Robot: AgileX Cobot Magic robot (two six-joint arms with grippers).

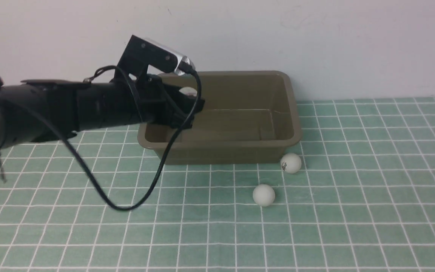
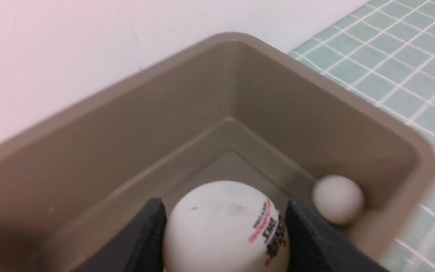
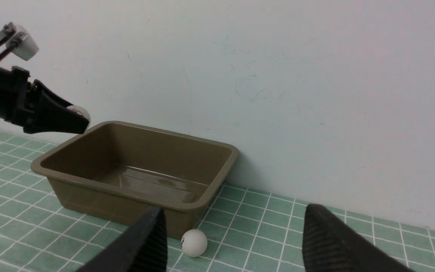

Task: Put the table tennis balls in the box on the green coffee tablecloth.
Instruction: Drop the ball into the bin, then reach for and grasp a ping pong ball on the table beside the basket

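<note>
My left gripper [image 1: 193, 100] is shut on a white table tennis ball [image 1: 188, 91] with a printed logo and holds it above the left end of the olive-brown box [image 1: 240, 145]. In the left wrist view the held ball [image 2: 225, 226] sits between the two fingers, and another ball [image 2: 338, 198] lies in a corner of the box [image 2: 145, 124]. Two balls lie on the green checked tablecloth [image 1: 353, 207] in front of the box's right corner: one with a logo [image 1: 290, 163] and one plain [image 1: 264, 195]. My right gripper [image 3: 234, 211] is open and empty, above the cloth.
A white wall stands right behind the box. The left arm's black cable [image 1: 127, 206] loops down over the cloth in front of the box's left side. The right wrist view shows the box [image 3: 119, 187], one ball [image 3: 193, 243] by its near corner and the left gripper [image 3: 77, 119].
</note>
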